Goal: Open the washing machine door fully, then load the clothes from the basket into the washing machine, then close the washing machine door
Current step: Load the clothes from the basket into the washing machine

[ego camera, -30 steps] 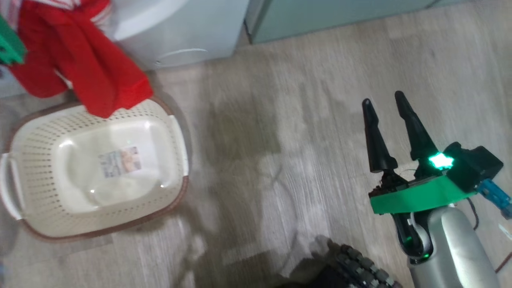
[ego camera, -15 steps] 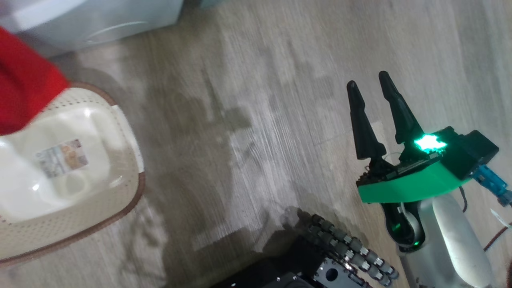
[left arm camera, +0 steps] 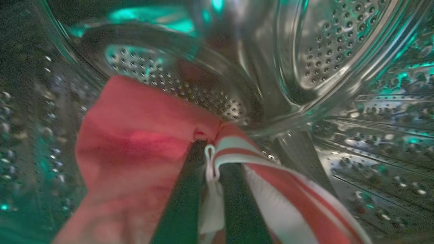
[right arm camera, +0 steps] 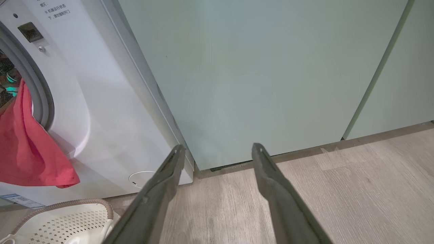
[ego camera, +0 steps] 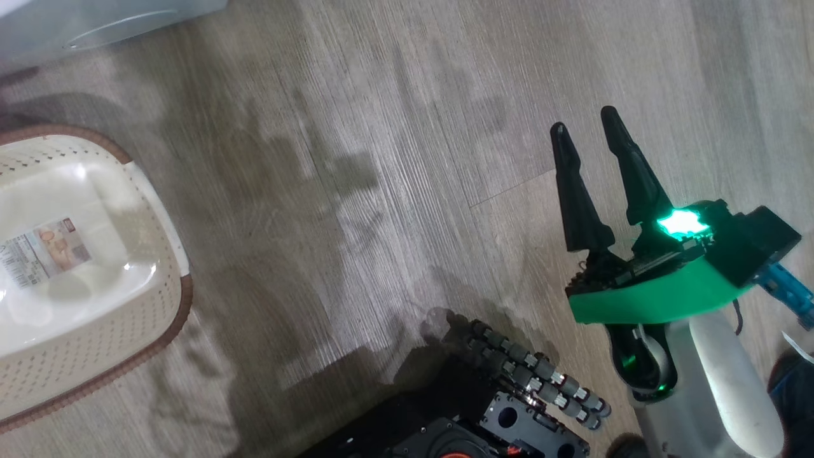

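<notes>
Grey plank floor [ego camera: 381, 159] lies under our right gripper [ego camera: 584, 119], forearm [ego camera: 718, 381] angled up, fingers [ego camera: 575, 191] parted, empty. Our left gripper [left arm camera: 212, 154] reaches inside the washing machine [left arm camera: 332, 40], pinching the clothes [left arm camera: 135, 142]; the basket [ego camera: 159, 210] stands beside it.

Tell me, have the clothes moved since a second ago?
Yes. The clothes no longer overlap the basket rim; they've gone up into the washing machine opening.
</notes>
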Robot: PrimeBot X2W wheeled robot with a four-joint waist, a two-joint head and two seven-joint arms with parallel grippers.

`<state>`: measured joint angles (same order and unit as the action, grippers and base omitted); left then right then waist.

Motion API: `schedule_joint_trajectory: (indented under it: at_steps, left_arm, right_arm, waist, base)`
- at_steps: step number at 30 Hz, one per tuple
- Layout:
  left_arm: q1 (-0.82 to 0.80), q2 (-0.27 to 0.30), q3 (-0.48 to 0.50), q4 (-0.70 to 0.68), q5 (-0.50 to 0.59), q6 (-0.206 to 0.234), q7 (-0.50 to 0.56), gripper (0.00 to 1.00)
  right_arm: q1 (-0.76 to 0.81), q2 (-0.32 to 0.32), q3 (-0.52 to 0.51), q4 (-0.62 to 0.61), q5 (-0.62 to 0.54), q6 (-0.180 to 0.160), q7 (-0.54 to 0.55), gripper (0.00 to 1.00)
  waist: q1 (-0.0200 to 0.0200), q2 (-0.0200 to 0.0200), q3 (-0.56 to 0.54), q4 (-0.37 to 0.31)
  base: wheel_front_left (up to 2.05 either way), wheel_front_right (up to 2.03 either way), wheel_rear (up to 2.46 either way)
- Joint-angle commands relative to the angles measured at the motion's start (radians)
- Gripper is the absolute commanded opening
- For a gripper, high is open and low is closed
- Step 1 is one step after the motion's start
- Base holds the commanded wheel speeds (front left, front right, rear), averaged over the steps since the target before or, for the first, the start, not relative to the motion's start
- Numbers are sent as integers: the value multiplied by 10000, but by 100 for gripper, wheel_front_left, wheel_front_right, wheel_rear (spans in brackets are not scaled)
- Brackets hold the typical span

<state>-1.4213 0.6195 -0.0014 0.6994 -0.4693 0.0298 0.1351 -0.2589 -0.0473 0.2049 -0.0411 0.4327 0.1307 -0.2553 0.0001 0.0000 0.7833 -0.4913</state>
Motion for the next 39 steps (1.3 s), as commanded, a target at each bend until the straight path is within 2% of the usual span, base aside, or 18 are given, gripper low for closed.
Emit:
schedule_joint_trajectory:
  at_steps: [1,3,7,11,12,13,19,23,27,31,39]
  left_arm:
    - [-196,623,75,-257,204,-65,-467,0]
    - [-13,740,-85,12,387,-260,-910,0]
    - [427,710,-286,778,315,-784,-1133,0]
    - [579,667,-373,1259,386,-762,-1549,2]
    - [586,634,-415,1346,410,-770,-1648,91]
    - [579,618,-475,1394,462,-790,-1787,100]
    - [734,435,-729,1699,620,-867,-2436,100]
    - [1349,24,-764,1777,549,-853,-3355,100]
    - [2221,-374,-607,1392,413,-732,-3827,100]
    - [3270,-812,-321,323,338,-568,-3954,100]
    - [6225,-1902,597,-3608,744,-98,-3966,100]
  right_arm:
    - [96,-29,175,-325,78,0,-64,100]
    - [69,-29,195,-336,75,0,-64,100]
    - [30,-29,189,-329,67,0,-64,100]
    - [-21,-29,193,-298,-8,0,-64,100]
    - [-34,-29,191,-288,-27,0,-64,100]
    - [-40,-29,180,-272,-49,0,-64,100]
    - [-14,-29,83,-173,-156,0,-64,100]
    - [72,-29,-92,-82,-328,0,-64,100]
    - [162,-29,-246,-23,-531,0,-64,100]
    - [249,-29,-401,57,-763,0,-64,100]
    - [338,-29,-593,260,-1108,0,-64,100]
  waist:
    - [-1,0,49,24]
    - [-1,0,82,56]
    - [-1,0,67,168]
    - [-1,0,11,291]
    - [-1,0,-25,326]
    - [-1,0,-63,357]
    - [-1,0,-446,580]
    - [-1,0,-987,970]
    - [-1,0,-1468,1348]
    - [-1,0,-1858,1758]
    - [-1,0,-2458,2459]
  base:
    - [0,0,0]
    - [0,0,0]
    - [0,0,0]
    - [0,0,0]
    - [0,0,0]
    - [0,0,0]
    - [0,0,0]
    - [0,0,0]
    - [0,0,0]
    - [0,0,0]
    - [0,0,0]
